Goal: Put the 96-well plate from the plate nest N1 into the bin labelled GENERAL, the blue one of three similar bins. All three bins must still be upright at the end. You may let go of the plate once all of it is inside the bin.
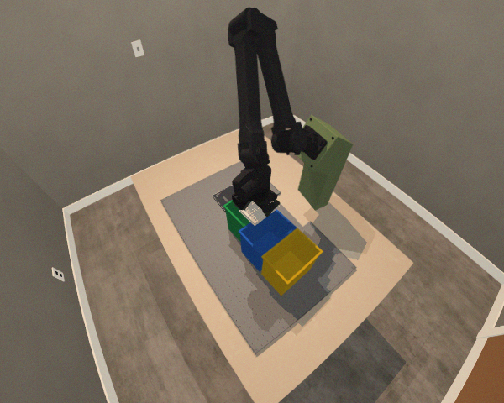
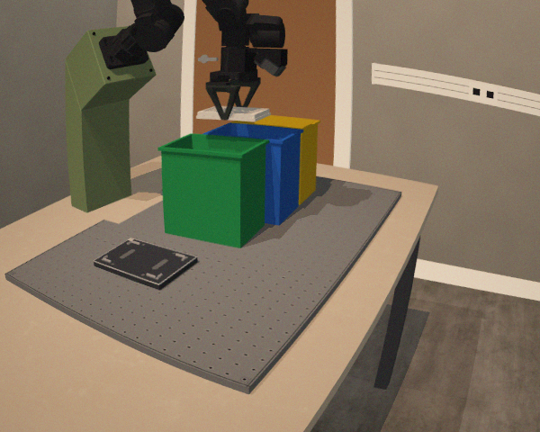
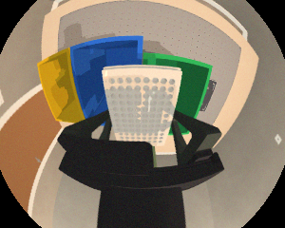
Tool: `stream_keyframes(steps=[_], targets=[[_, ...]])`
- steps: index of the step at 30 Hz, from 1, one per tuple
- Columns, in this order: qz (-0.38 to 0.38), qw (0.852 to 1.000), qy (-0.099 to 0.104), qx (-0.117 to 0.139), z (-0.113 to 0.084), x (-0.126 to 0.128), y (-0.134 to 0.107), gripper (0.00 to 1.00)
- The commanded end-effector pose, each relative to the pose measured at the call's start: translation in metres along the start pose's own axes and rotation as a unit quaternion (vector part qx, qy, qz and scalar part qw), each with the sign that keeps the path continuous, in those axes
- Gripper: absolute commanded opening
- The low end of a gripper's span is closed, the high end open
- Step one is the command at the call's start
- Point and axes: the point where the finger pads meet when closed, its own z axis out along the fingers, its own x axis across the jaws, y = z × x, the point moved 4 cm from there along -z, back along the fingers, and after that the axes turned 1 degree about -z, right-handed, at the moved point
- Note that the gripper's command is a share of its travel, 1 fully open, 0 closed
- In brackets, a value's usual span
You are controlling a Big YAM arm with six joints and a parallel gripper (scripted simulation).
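The gripper (image 2: 232, 107) clamps the plate (image 2: 249, 113) flat between its fingers, above where the green and blue bins meet. Below lie a grey perforated board (image 2: 261, 297) on a tan table (image 2: 51, 385), and a brown door (image 2: 307, 56) behind.

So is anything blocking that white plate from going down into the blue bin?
Nothing visible does, once the plate is squarely over that bin. The hand holds the 96-well plate above the bins' rims, over the edge between the green bin and the blue bin, whose top is open. The green bin and yellow bin stand on either side of it, not across the opening.
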Motion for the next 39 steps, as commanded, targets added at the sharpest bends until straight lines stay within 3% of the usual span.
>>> stream_keyframes(steps=[1,21,24,25,37,39], targets=[[0.029,0.999,0.007,-0.014,-0.001,0.013,0.02,0.0],[0.029,0.999,0.009,-0.011,-0.001,0.073,0.032,0.0],[0.029,0.999,0.009,-0.011,-0.001,0.073,0.032,0.0],[0.037,0.999,-0.001,-0.009,0.002,0.065,0.031,0.0],[0.023,1.0,0.003,-0.005,0.0,0.067,0.026,0.0],[0.042,0.999,0.003,-0.013,-0.001,0.064,0.033,0.0]])
